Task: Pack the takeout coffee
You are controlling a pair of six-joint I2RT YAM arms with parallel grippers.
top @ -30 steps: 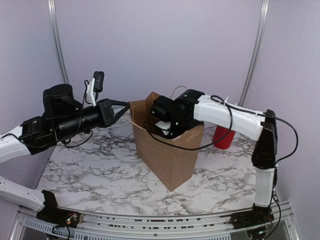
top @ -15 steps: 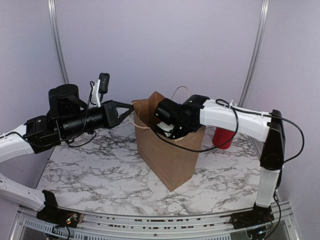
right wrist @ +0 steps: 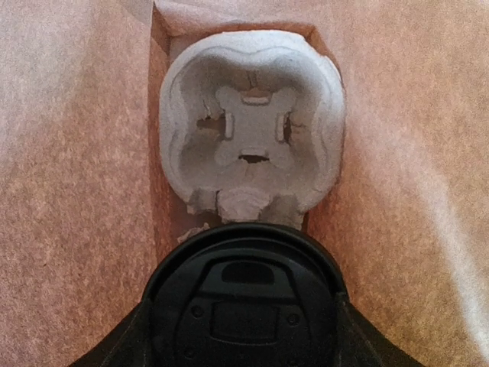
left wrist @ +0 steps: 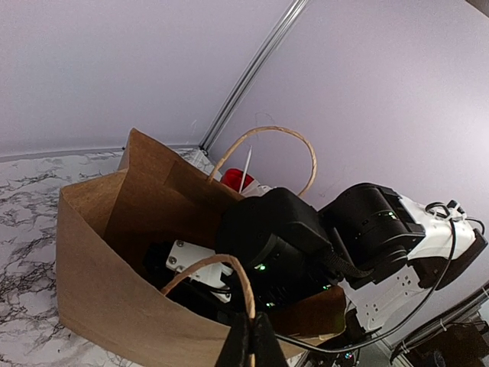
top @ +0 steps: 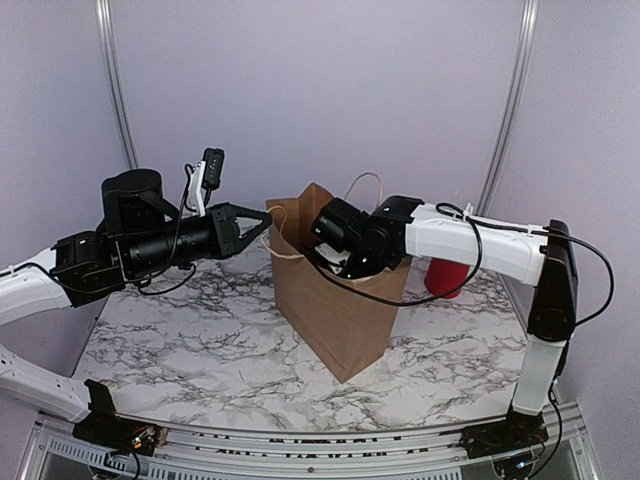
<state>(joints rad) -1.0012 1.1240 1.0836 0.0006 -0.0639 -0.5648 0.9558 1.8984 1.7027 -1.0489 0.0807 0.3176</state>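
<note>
Right wrist: right hand [right wrist: 243,338] clasps round-lidded takeout coffee [right wrist: 243,284] above moulded pulp tray [right wrist: 177,92] — left hand [left wrist: 249,345] pinches paper-bag handle [left wrist: 205,267].

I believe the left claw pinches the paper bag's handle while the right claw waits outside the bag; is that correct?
Not quite: the right claw is inside the paper bag, per the right wrist view; the left claw does pinch the handle.

You're working in a robot test booth: plain lilac walls [top: 320,80] enclose a marble-print tabletop [top: 200,340], metal uprights [top: 112,80] stand at 11 and 1 o'clock, and an aluminium rail [top: 300,450] at 6 o'clock carries both arm bases [top: 500,435].
</note>
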